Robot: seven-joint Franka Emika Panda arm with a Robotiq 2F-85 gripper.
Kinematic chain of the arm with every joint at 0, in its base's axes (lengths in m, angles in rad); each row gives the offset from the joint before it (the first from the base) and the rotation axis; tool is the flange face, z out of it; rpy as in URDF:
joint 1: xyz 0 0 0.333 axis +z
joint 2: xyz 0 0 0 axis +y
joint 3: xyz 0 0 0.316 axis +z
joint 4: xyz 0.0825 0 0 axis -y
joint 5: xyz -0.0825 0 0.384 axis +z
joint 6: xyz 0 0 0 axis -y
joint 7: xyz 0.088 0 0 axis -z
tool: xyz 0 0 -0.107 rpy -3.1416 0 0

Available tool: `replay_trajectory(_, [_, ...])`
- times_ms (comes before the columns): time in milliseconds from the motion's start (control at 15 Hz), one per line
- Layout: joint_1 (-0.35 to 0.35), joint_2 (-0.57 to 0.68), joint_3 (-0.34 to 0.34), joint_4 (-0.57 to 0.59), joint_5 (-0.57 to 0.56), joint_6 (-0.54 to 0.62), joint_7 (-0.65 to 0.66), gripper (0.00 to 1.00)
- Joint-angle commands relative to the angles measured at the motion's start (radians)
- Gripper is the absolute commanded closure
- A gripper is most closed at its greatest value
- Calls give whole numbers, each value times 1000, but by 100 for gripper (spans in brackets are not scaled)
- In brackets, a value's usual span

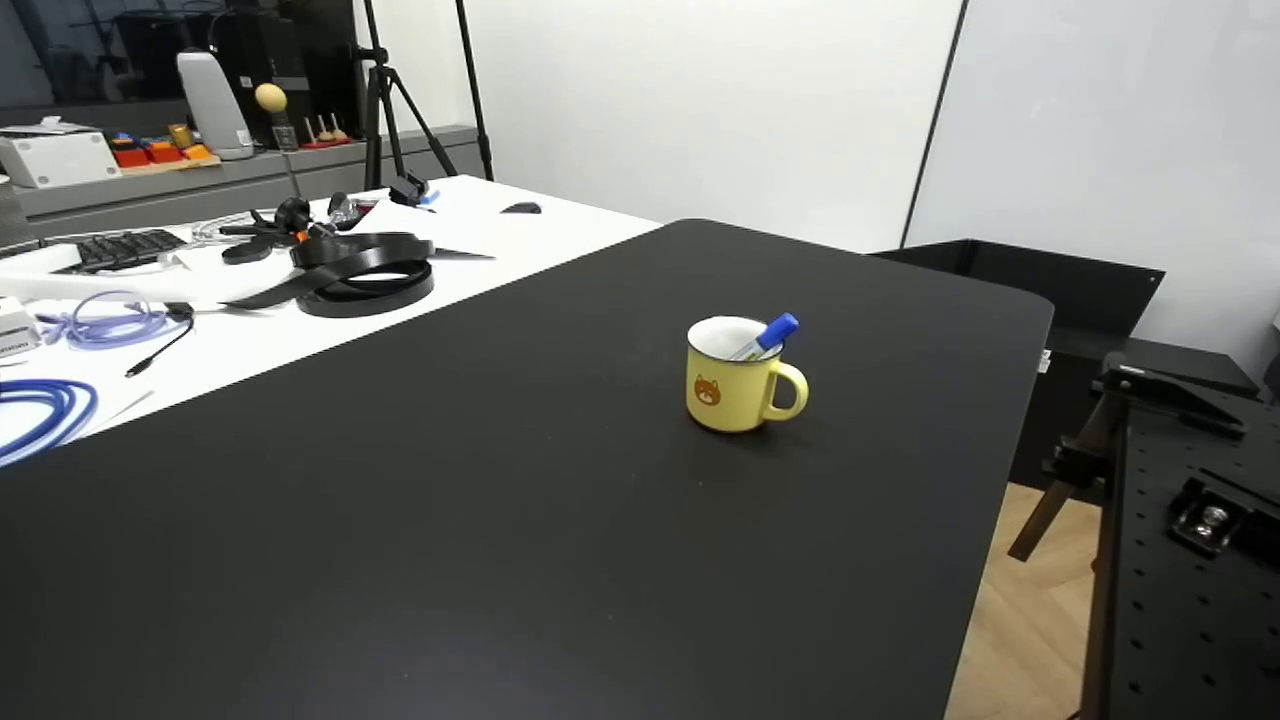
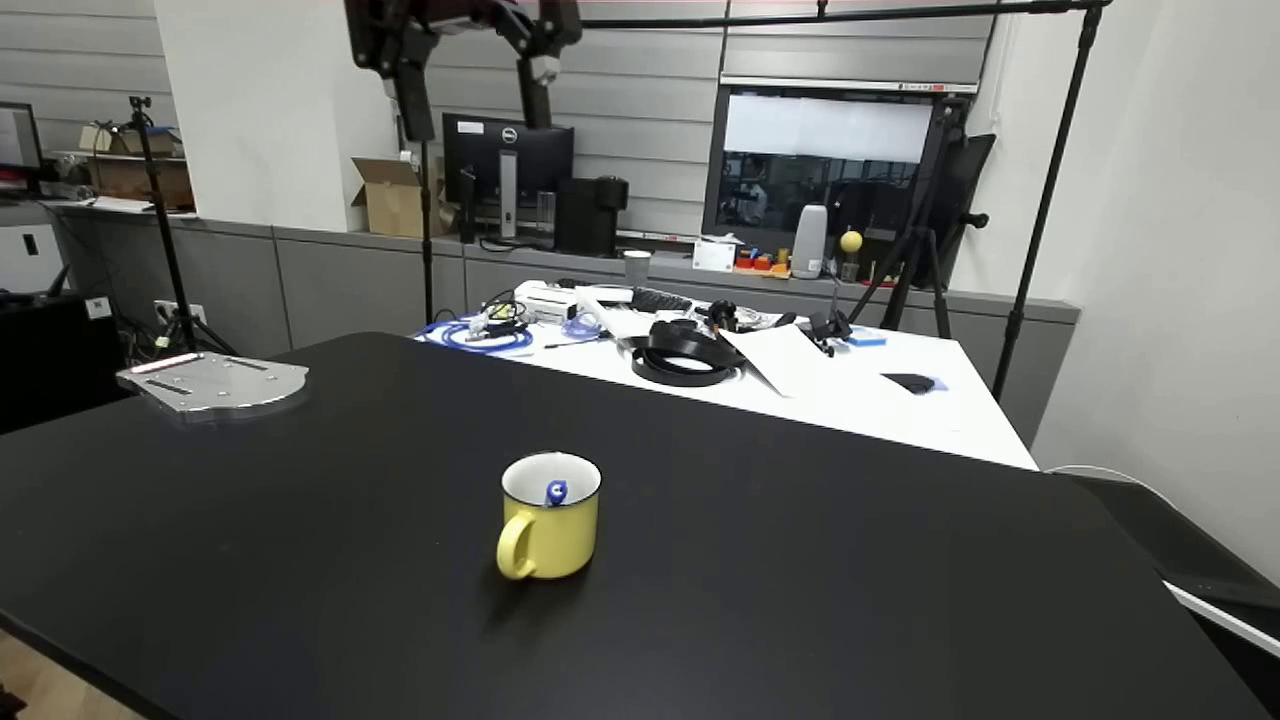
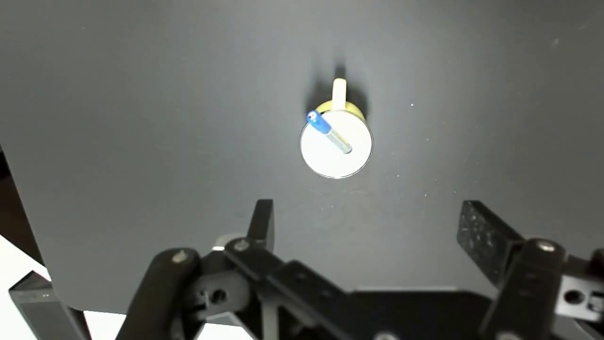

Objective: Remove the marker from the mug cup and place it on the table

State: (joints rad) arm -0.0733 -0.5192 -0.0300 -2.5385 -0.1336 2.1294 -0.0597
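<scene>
Black table (image 1: 450, 520): marker (image 3: 331, 134) inside mug cup (image 1: 735, 402), fingers (image 3: 486, 241) apart

Its matte top fills most of the wrist view. Nearest that camera, the gripper (image 3: 368, 212) shows its two fingers spread wide, with bare tabletop visible in the gap between them. In an exterior view they hang well above the table, apart from the mug cup.

Beyond the fingers, the mug cup stands upright on the table: yellow outside, white inside, with an animal-face mark on its side. The marker leans in it, blue end uppermost and projecting past the rim.

At the table's edge, in an exterior view, lies a grey slotted plate (image 2: 225, 388). In both exterior views a white table (image 1: 570, 215) bears a coiled black strip (image 1: 345, 300), blue cable (image 1: 80, 408) and a keyboard (image 1: 125, 250).

Farther back stand a tripod (image 1: 373, 130), a cardboard box (image 2: 393, 200) and a monitor (image 2: 550, 160), with a partly covered window (image 2: 780, 185) behind.
</scene>
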Motion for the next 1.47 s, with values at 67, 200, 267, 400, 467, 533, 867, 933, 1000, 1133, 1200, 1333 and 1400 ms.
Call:
replay_trajectory(67, [-4,34,-44,-4,27,53,-35,0])
replay_trajectory(200, [-6,61,-77,-5,66,78,-72,0])
replay_trajectory(267, [-6,67,-82,-5,74,82,-79,0])
replay_trajectory(400, [-10,55,-69,-8,68,92,-48,0])
replay_trajectory(467, [-8,70,-67,3,78,75,-38,0])
replay_trajectory(533, [-16,87,-66,5,75,104,-18,0])
replay_trajectory(867, [-73,276,-93,42,68,284,51,0])
replay_trajectory(933, [-78,331,-102,59,77,307,46,0])
replay_trajectory(1000, [-80,378,-107,75,87,323,41,0])
replay_trajectory(1133, [-75,471,-112,114,111,323,25,0])
replay_trajectory(1200, [-69,512,-108,135,122,312,18,0])
replay_trajectory(1333, [-62,578,-98,176,125,290,23,0])
replay_trajectory(1400, [-58,609,-94,196,125,280,25,0])
